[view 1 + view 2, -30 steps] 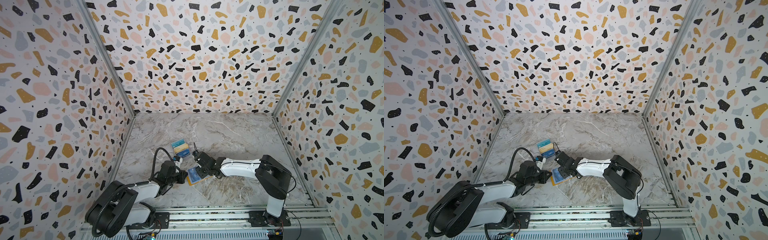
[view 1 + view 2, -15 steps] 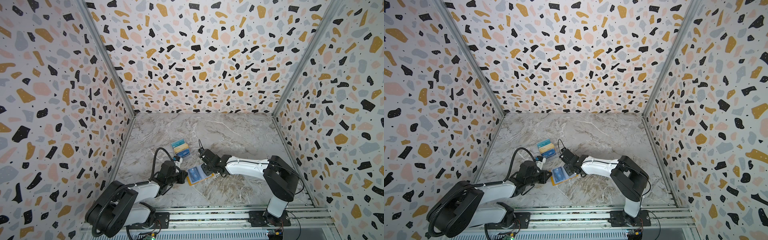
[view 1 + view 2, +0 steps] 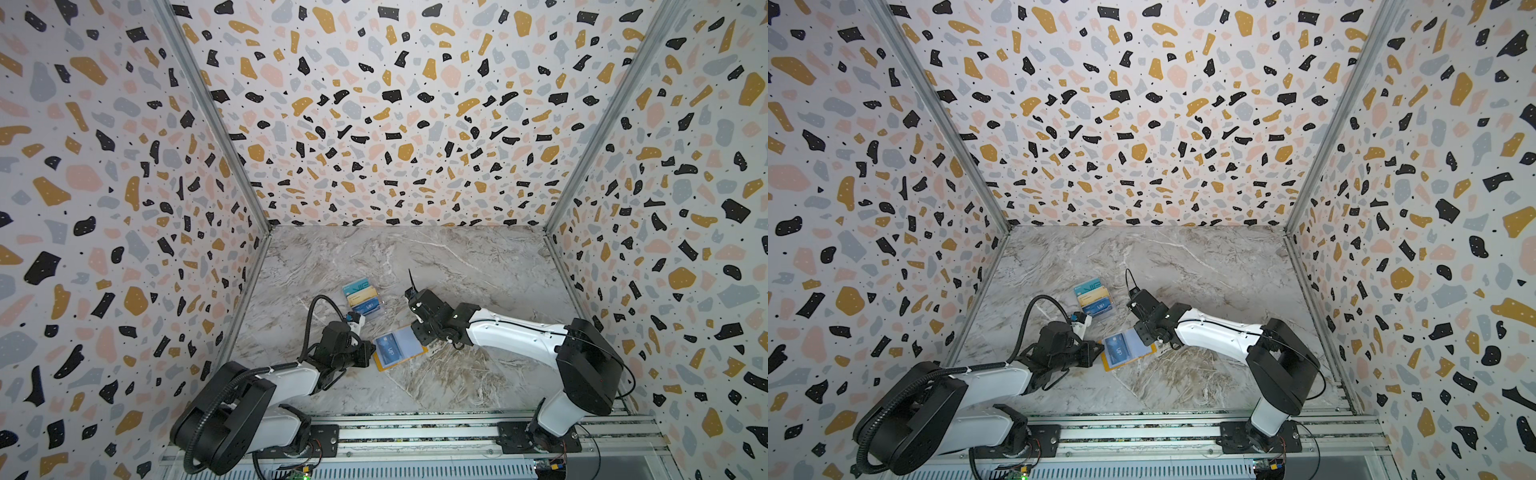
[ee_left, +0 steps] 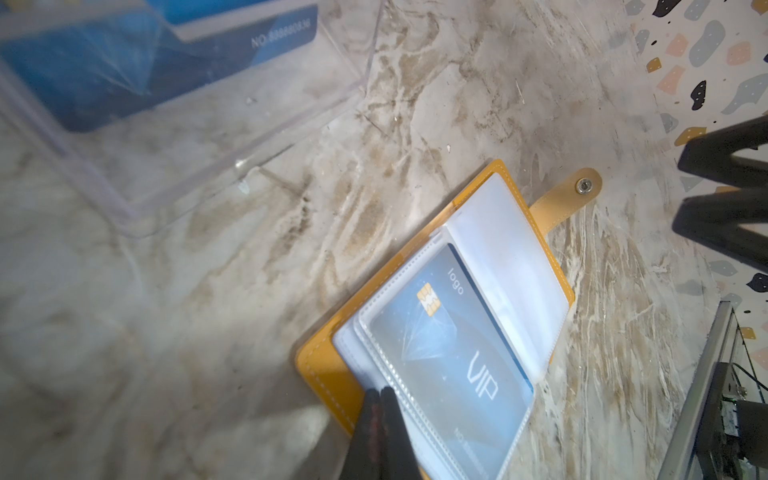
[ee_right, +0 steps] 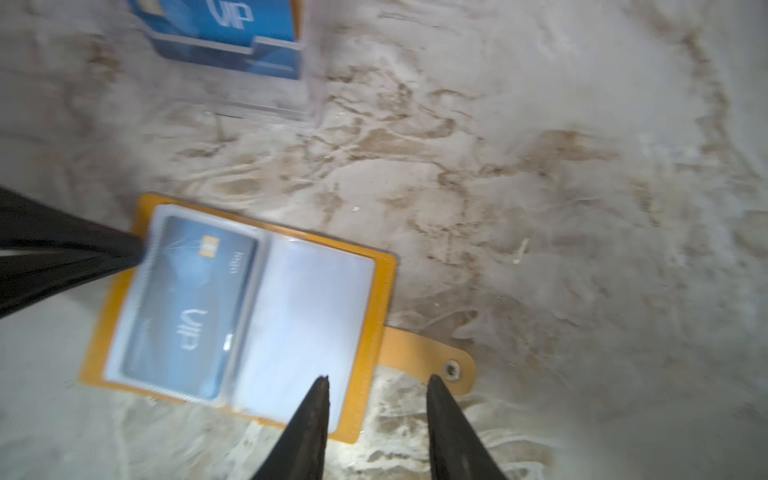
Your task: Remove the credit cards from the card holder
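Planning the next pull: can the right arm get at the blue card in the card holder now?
Probably yes. The right tool hangs open over the card holder's empty page, beside the blue card. The shut left tool sits only at the far edge. A clear sleeve covers the card, though.

The card holder is mustard yellow with pale stitching, and its sleeves are milky clear. The dark blue card carries white "VIP" lettering and a gold chip. Further off are a teal card, a beige-gold card and a blue card. The counter is grey-white marble veined with brown. The walls are white terrazzo flecked black, ochre, pink and grey. The left fingers and right fingers are black.
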You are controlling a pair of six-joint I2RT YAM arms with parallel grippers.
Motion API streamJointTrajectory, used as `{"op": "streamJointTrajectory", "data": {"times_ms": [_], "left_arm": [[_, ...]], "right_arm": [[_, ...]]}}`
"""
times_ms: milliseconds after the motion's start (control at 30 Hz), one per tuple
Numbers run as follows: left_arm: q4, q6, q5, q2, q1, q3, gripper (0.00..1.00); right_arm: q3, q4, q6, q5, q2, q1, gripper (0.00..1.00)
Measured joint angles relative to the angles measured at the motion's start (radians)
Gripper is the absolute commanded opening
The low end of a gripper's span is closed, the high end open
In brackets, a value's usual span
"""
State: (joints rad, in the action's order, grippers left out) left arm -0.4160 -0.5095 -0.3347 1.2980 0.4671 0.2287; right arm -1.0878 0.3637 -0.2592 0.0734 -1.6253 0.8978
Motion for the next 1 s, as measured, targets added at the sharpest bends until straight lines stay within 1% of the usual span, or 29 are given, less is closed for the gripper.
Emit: {"op": "streamJointTrajectory", "data": {"times_ms": [100,233,367,500,633,1000], "left_arm": [[0.0,0.0,0.0,0.0,0.0,0.0,0.0],[0.0,0.0,0.0,0.0,0.0,0.0,0.0],[0.0,0.0,0.0,0.0,0.0,0.0,0.0],[0.0,0.0,0.0,0.0,0.0,0.0,0.0],[0.0,0.0,0.0,0.0,0.0,0.0,0.0],[-0.005,0.0,-0.001,-0.002,0.0,-0.004,0.0]], "right_arm": [[-0.003,-0.013,0.0,-0.171,-0.007,-0.033,0.37],[-0.023,-0.039,-0.005,-0.376,-0.063,-0.061,0.33],[-0.037,-0.064,-0.019,-0.505,-0.146,-0.063,0.31],[-0.056,-0.069,-0.035,-0.58,-0.224,-0.067,0.3],[-0.079,-0.073,-0.051,-0.628,-0.272,-0.077,0.3],[-0.097,-0.085,-0.073,-0.694,-0.321,-0.107,0.28]]}}
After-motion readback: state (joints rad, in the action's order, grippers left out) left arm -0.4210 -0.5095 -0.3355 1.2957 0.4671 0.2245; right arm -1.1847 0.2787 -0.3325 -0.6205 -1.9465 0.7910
